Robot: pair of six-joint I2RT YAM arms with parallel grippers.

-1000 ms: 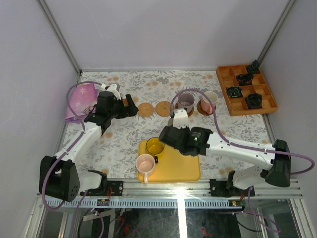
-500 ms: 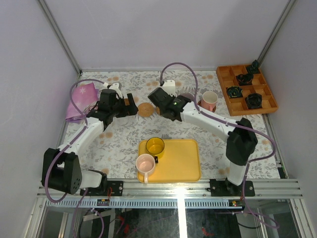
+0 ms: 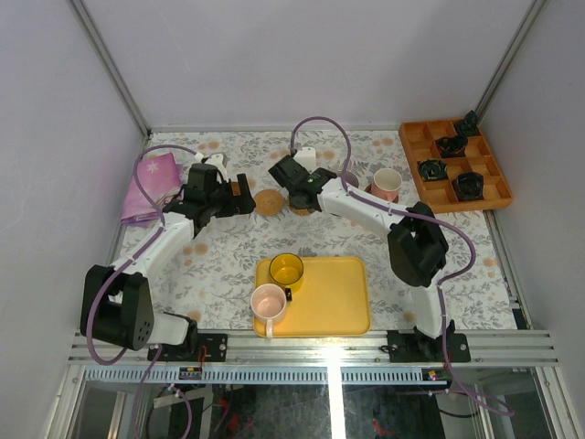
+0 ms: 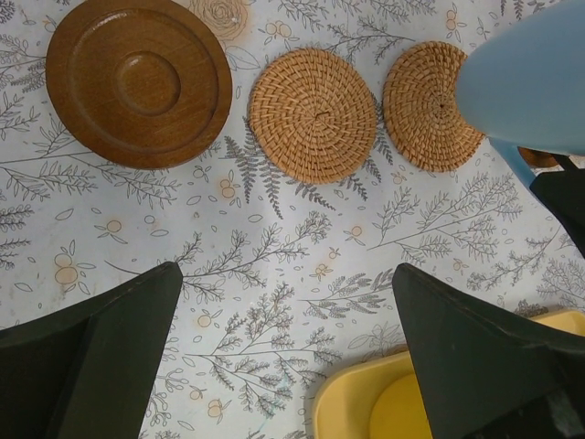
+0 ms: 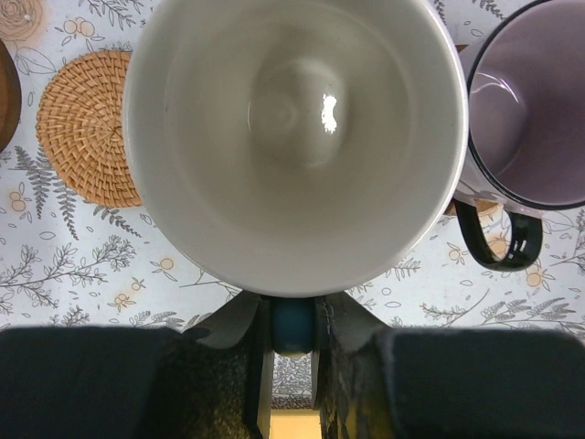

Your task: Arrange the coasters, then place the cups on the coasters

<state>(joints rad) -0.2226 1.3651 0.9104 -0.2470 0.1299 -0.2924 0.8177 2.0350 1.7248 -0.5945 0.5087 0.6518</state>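
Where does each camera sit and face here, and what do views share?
Top external: above and behind the arms, looking down at the table; both show whole.
Left wrist: behind the open left gripper, facing down at dark coaster and two woven coasters; both fingers show.
Right wrist: behind the right gripper, looking down into the light blue cup held by its handle.
Shared: both wrist views show that cup and one woven coaster.

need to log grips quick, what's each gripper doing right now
Left gripper: open, holding nothing.
Right gripper: shut on the light blue cup.
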